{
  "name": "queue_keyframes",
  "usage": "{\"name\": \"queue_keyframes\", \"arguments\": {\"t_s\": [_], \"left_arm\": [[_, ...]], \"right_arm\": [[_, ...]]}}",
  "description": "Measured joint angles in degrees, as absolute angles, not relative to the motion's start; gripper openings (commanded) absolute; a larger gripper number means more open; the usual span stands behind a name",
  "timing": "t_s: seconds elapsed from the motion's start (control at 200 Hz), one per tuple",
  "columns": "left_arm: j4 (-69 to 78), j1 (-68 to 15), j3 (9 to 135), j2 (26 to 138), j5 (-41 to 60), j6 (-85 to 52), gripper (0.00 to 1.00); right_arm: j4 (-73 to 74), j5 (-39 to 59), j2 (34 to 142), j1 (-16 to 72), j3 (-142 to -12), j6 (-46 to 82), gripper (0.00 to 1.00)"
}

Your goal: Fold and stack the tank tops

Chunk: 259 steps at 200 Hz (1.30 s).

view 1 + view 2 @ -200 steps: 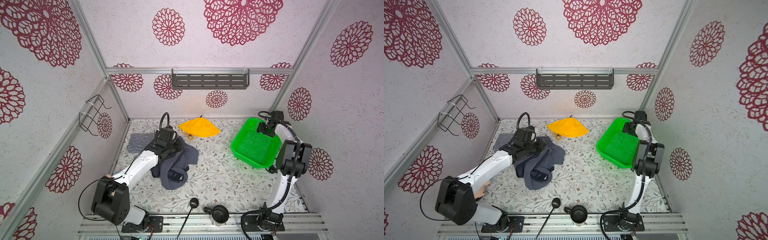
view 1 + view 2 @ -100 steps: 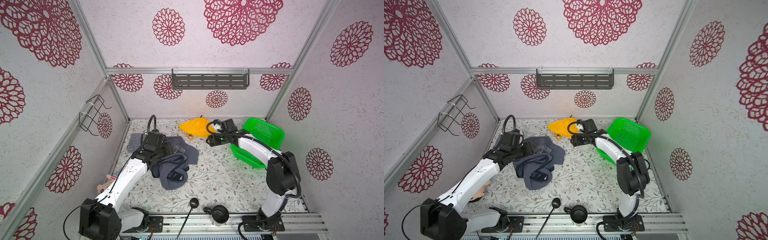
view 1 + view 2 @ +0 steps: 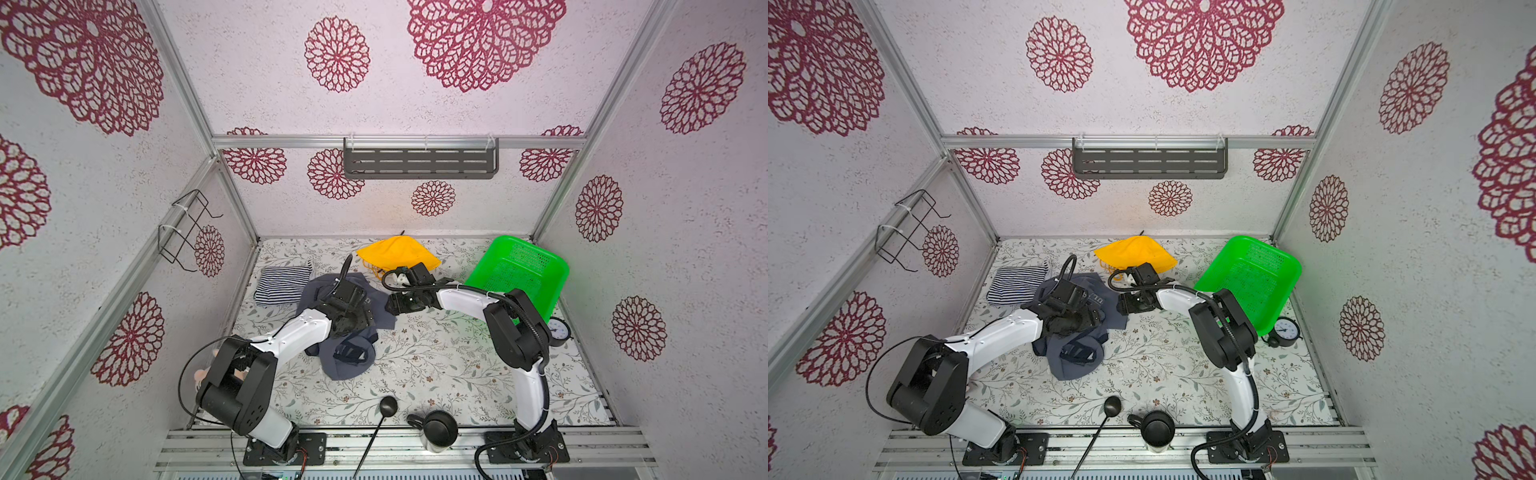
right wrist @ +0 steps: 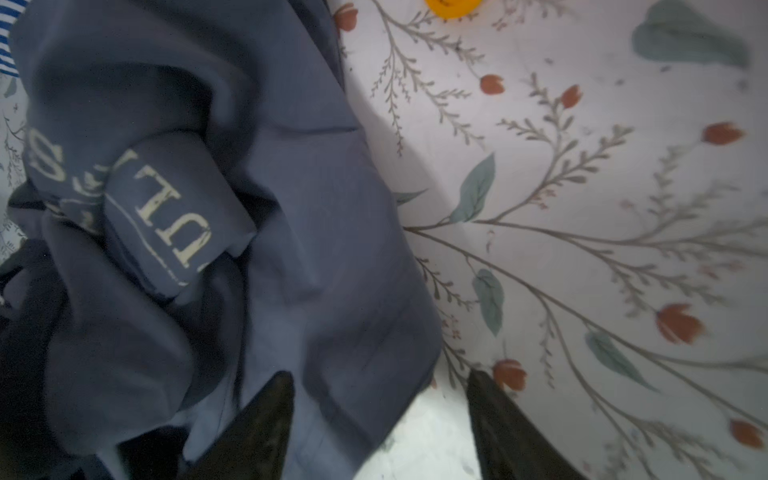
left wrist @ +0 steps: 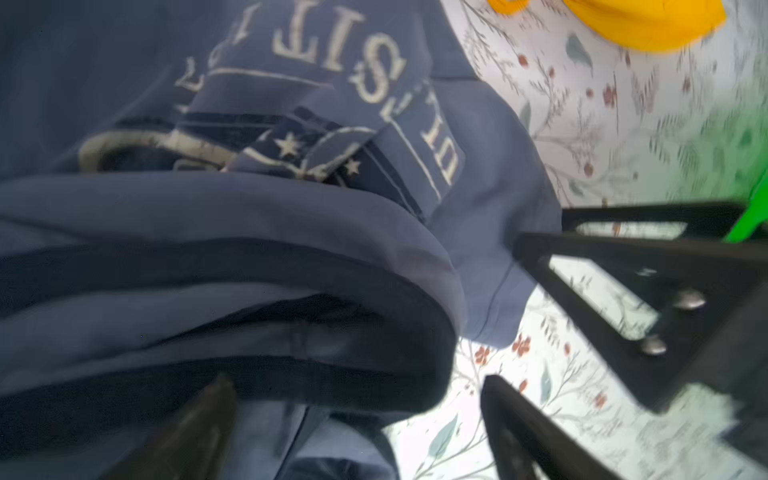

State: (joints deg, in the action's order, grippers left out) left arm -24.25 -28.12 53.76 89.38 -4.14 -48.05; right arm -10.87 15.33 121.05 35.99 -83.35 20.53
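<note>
risks: neat folded navy-and-white striped cloth tank top [image 3: 282,284], back-left, may get dragged if left gripper [image 5: 357,399], jaws spread astride a thick fold, pinches 2 layers; right gripper [image 4: 380,399], jaws spread over hem, nothing held, may miss the edge. slate blue-grey cloth tank top [image 3: 345,372]: crumpled mid-table, cream print creased, touching the striped one.

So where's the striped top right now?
In both top views the striped top lies folded at the back left of the table, beside the crumpled blue-grey top.
</note>
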Motion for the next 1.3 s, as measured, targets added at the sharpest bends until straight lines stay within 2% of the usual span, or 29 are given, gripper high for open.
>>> {"name": "queue_keyframes", "arguments": {"t_s": [0.025, 0.08, 0.165, 0.29, 0.395, 0.641, 0.781, 0.891, 0.926, 1.041, 1.221, 1.271, 1.296], "left_arm": [[-23.86, -28.14, 53.65, 89.38, -4.49, -48.53, 0.61], [-22.72, -28.25, 53.21, 89.54, -5.28, -49.25, 0.32], [-20.58, -28.32, 51.64, 89.97, -6.46, -49.89, 0.00], [-20.16, -28.36, 50.76, 90.80, -8.47, -49.78, 0.00], [-20.91, -27.90, 54.39, 92.84, -9.61, -48.16, 0.00], [-20.80, -24.67, 75.37, 106.96, -9.19, -40.18, 0.00], [-21.08, -21.74, 89.19, 115.90, -7.42, -36.03, 0.00], [-22.13, -20.01, 95.15, 117.45, -6.00, -33.80, 0.00], [-22.37, -19.53, 96.05, 116.66, -5.80, -33.04, 0.00], [-23.27, -18.90, 93.25, 108.90, -3.90, -31.83, 0.14], [-20.73, -21.96, 73.60, 84.05, 0.62, -34.11, 0.24], [-20.53, -23.14, 71.35, 80.66, 1.54, -34.79, 0.33], [-18.37, -24.40, 69.23, 78.78, 2.00, -35.94, 0.41]], "right_arm": [[-10.07, 15.51, 121.32, 36.01, -83.55, 21.28, 0.28], [-9.54, 15.75, 121.56, 36.01, -83.99, 21.65, 0.01], [-9.15, 15.68, 121.49, 35.97, -84.47, 22.20, 0.00], [-9.02, 15.49, 119.37, 35.11, -83.74, 22.13, 0.00], [-10.04, 15.59, 112.77, 32.34, -80.82, 22.04, 0.00], [-14.11, 13.58, 91.44, 22.46, -79.11, 19.33, 0.00], [-16.69, 13.32, 83.64, 22.59, -79.05, 18.06, 0.00], [-18.41, 13.74, 80.75, 23.33, -78.24, 17.98, 0.00], [-18.94, 13.91, 80.25, 23.53, -77.80, 18.06, 0.00], [-19.00, 14.61, 80.12, 25.08, -76.20, 19.62, 0.00], [-14.70, 13.13, 81.19, 30.41, -72.75, 26.72, 0.00], [-13.80, 13.06, 81.67, 31.48, -72.07, 28.32, 0.00], [-12.14, 12.78, 81.91, 32.01, -71.37, 30.24, 0.00]]}}
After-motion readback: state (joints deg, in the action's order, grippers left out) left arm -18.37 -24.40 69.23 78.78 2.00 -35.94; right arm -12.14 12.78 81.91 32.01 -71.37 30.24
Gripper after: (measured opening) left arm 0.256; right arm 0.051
